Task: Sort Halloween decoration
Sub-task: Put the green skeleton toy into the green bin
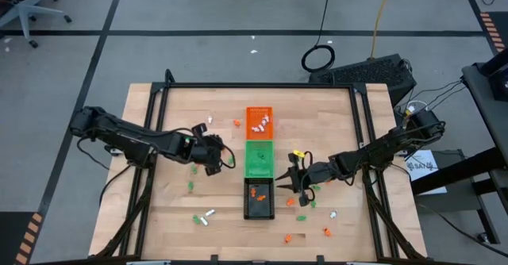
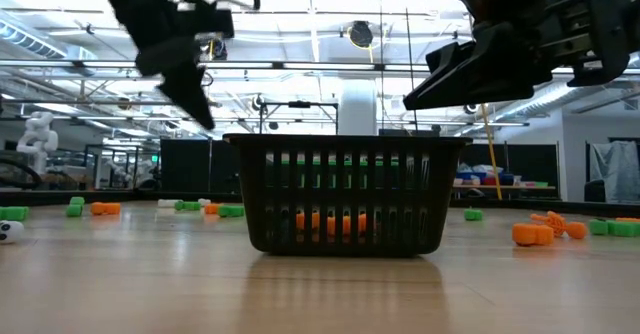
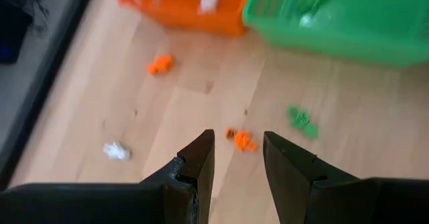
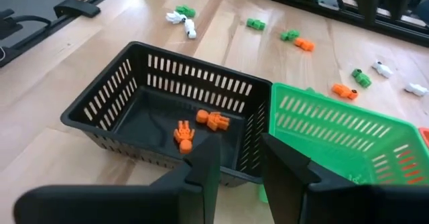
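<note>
Three small trays stand in a row down the table's middle: orange (image 1: 259, 120) at the far end, green (image 1: 259, 158), then black (image 1: 259, 199). The Halloween decoration lies scattered as tiny orange, green and white trinkets. My left gripper (image 1: 215, 147) hovers open just left of the green tray, and an orange trinket (image 3: 241, 139) lies on the wood just past its fingertips (image 3: 239, 147). My right gripper (image 4: 239, 158) is open with nothing in it, above the black tray's right wall (image 4: 248, 158). Two orange trinkets (image 4: 184, 135) (image 4: 213, 119) lie in the black tray.
White trinkets (image 1: 260, 124) lie in the orange tray. Loose trinkets lie on the wood: a green one (image 3: 303, 121), a white one (image 3: 116, 150), an orange one (image 3: 159, 64), and more near the front edge (image 1: 205, 217) (image 1: 290, 238) (image 1: 326, 232).
</note>
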You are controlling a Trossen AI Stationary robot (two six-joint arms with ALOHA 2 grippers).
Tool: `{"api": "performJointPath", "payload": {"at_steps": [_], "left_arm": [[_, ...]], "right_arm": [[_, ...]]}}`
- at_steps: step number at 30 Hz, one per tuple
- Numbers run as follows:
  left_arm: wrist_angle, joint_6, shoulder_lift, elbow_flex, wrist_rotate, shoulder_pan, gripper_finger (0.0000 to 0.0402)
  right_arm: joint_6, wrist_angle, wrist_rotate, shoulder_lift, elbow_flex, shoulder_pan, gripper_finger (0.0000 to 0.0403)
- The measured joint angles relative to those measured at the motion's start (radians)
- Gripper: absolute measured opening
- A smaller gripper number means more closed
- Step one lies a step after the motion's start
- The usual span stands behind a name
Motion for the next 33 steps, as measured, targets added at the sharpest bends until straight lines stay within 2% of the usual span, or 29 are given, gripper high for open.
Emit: {"api": "performJointPath", "payload": {"at_steps": [6, 13, 24, 33], "left_arm": [[0.078, -0.027, 0.001, -0.12, 0.047, 0.048, 0.0122], [0.126, -0.026, 0.001, -0.176, 0.053, 0.057, 0.0122], [0.137, 0.135, 0.001, -0.186, 0.1, 0.16, 0.0122], [0.136, 0.109, 0.001, -0.186, 0.216, 0.319, 0.0122]], "right_arm": [[0.0, -0.001, 0.0, 0.0, 0.0, 0.0, 0.0088], [-0.008, 0.0, 0.0, 0.0, 0.0, 0.0, 0.0088], [-0.006, -0.001, -0.002, 0.0, 0.0, 0.0, 0.0088], [-0.005, -0.01, -0.003, 0.0, 0.0, 0.0, 0.0088]]}}
